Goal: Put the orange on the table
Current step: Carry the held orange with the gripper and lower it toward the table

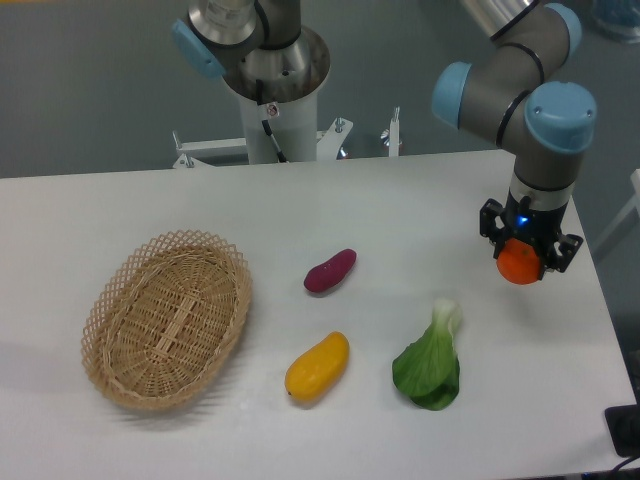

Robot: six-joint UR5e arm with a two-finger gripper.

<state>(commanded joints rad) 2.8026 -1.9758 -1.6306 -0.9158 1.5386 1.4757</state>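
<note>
The orange [518, 264] is a small round bright-orange fruit held between the fingers of my gripper [522, 262] at the right side of the white table [300, 210]. The gripper points straight down and is shut on the orange. The orange hangs well above the tabletop. The upper part of the orange is hidden by the gripper body.
A green leafy vegetable [432, 362] lies left of and in front of the gripper. A yellow-orange mango-like fruit [317, 367] and a purple sweet potato [330, 271] lie mid-table. An oval wicker basket [168, 318] stands at the left. The table's right edge is close to the gripper.
</note>
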